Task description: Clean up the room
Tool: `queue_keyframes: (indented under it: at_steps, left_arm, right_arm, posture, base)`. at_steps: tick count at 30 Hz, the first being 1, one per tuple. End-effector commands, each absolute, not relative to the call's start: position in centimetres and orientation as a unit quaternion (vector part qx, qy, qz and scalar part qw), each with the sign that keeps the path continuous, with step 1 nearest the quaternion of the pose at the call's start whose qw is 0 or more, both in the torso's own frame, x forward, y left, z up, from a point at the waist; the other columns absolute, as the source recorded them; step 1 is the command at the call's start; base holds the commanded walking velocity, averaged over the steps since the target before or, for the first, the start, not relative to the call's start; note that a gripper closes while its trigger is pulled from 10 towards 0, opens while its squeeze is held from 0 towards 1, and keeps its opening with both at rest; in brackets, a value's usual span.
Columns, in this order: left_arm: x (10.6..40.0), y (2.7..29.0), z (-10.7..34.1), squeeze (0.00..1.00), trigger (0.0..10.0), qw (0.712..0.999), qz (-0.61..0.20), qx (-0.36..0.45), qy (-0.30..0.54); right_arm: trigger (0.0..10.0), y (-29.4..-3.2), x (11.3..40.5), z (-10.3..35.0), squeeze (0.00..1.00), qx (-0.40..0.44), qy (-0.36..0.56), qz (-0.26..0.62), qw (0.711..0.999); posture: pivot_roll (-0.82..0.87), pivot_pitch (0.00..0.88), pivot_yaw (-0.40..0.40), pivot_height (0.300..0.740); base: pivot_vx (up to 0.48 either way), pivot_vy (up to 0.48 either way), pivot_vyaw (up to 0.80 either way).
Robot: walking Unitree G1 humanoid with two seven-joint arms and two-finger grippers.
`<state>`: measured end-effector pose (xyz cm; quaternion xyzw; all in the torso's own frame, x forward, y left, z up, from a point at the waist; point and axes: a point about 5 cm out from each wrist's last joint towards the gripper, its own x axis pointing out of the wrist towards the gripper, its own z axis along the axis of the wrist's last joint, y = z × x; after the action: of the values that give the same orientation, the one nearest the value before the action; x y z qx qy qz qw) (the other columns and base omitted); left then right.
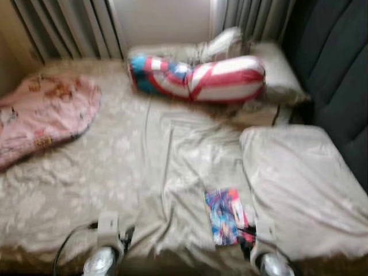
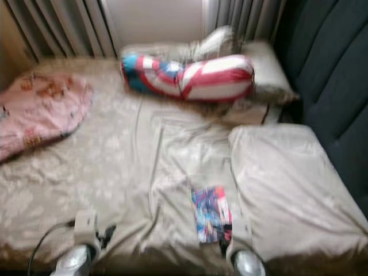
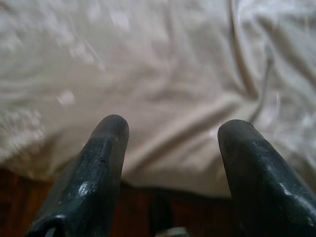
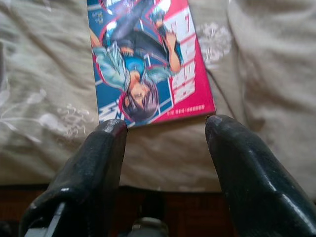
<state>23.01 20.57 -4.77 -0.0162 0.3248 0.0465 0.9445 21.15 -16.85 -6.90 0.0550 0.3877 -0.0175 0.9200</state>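
We looked down on a bed [image 1: 103, 172] covered by a beige sheet, the head views blurred. A comic book [image 1: 225, 216] lay flat at the lower centre-right of the frame, just beside a beige pillow [image 1: 305, 184] on the right. At the upper centre a red, white and blue bolster [image 1: 198, 77] lay across the bed, with another beige pillow [image 1: 276, 69] behind it, and a pink blanket [image 1: 43, 112] sat at the upper left. Our right gripper [image 4: 165, 129] hovered at the bed's near edge, its fingers spread, tips just short of the book's lower edge and not touching it. Our left gripper [image 3: 173, 131] was at the lower left, fingers likewise spread over bare sheet, holding nothing. A dark headboard [image 1: 339, 69] filled the upper right.
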Motion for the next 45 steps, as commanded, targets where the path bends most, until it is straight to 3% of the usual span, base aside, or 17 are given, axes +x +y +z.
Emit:
queue_keyframes:
  at_steps: [1,7,21,30,45]
  left_arm:
    - [21.0,21.0,-6.3,0.00,10.0,0.925,0.066,-0.022,0.374]
    - [19.3,20.6,-7.4,0.00,10.0,0.908,0.077,-0.036,0.411]
    - [19.7,20.2,-7.3,0.00,10.0,0.911,0.068,-0.019,0.407]
    - [19.6,20.4,-7.4,0.00,10.0,0.908,0.059,-0.005,0.415]
    - [19.8,20.3,-7.3,0.00,10.0,0.908,0.049,0.001,0.416]
  right_arm:
    - [10.0,-16.6,20.0,-7.6,0.00,0.056,0.406,-0.015,0.912]
    - [10.0,-16.6,18.4,-8.5,0.00,0.028,0.439,0.003,0.898]
    - [10.0,-16.9,18.0,-8.7,0.00,0.021,0.449,-0.006,0.893]
    - [10.0,-16.9,17.5,-8.9,0.00,0.031,0.454,-0.013,0.890]
    - [10.0,-18.0,17.3,-8.9,0.00,0.011,0.456,-0.008,0.890]
  posture:
    - [-0.07,0.000,-0.025,0.740]
    - [-0.06,0.000,-0.032,0.740]
    - [-0.06,0.000,-0.033,0.740]
    - [-0.07,0.023,-0.020,0.740]
    - [-0.07,0.039,-0.023,0.740]
  base:
    - [0.000,0.000,0.00]
    - [0.000,0.000,0.00]
    - [0.000,0.000,0.00]
    - [0.000,0.000,0.53]
    - [0.000,0.281,0.09]
